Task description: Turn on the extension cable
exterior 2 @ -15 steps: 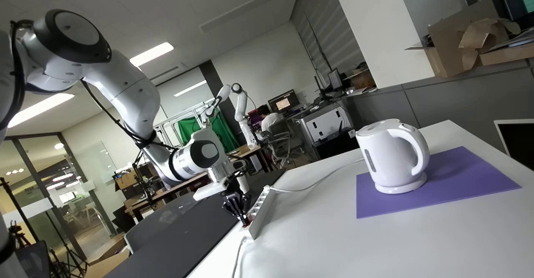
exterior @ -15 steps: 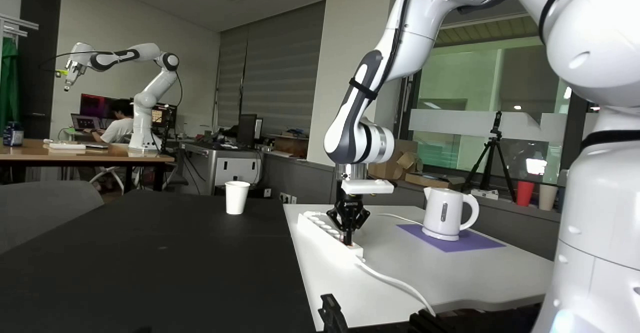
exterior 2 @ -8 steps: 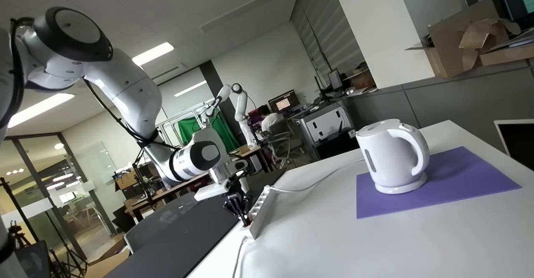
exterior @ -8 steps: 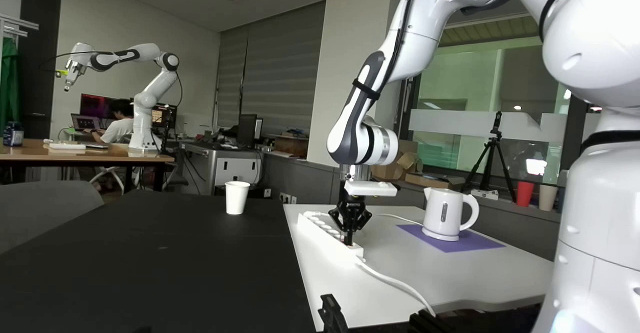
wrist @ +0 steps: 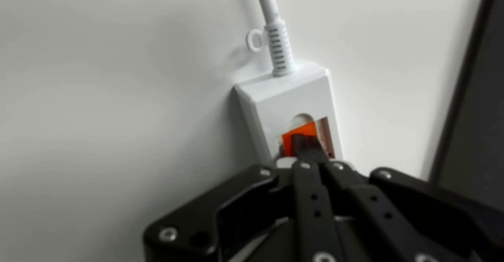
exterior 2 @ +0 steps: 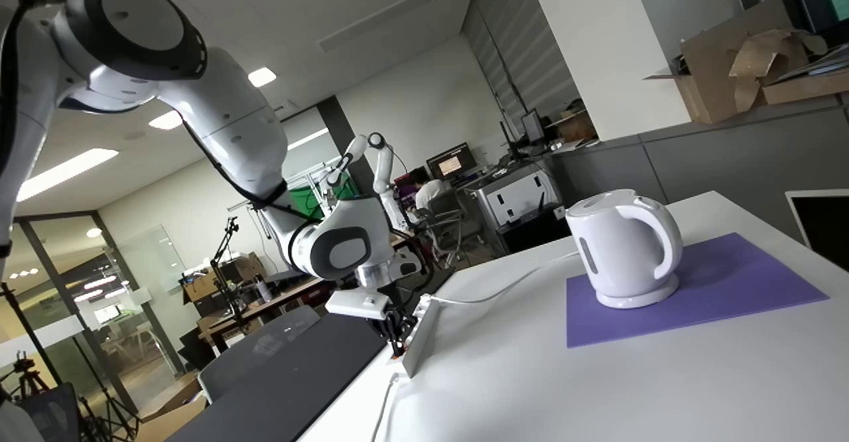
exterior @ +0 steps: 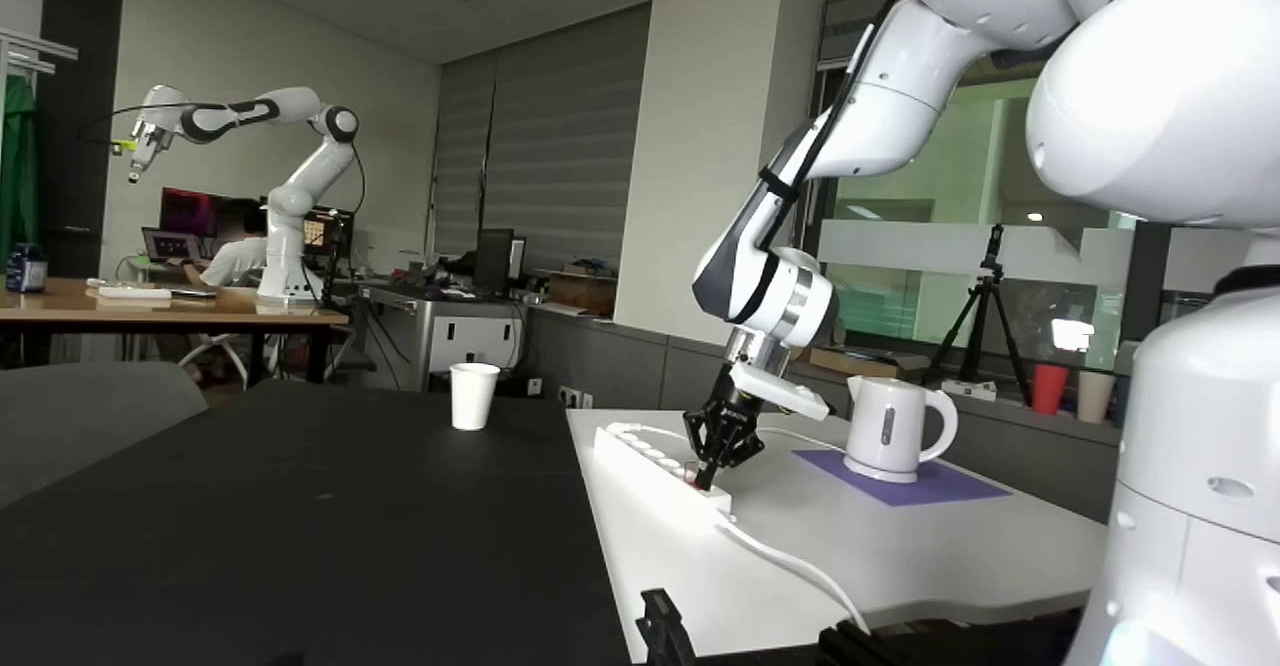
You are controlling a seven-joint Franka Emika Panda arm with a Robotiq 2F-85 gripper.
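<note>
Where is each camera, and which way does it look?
In an exterior view: slightly above table height, looking along the black tabletop; white robot arm at picture right.
In an exterior view: tilted, low, looking across the white tabletop; same arm at picture left.
Wrist view: on the arm, looking down past the black gripper at the long white power strip.
Both exterior views share the white kettle on its purple mat.

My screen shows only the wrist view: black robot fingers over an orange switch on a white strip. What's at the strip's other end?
Observer: There, a second white cord leaves the extension cable, running toward a kettle.
Operator: Is the gripper upright?
Observer: No, it slants in an exterior view, pointing down and leftward.
Operator: What else stands nearby?
Observer: A white cup, on the neighbouring black table.
</note>
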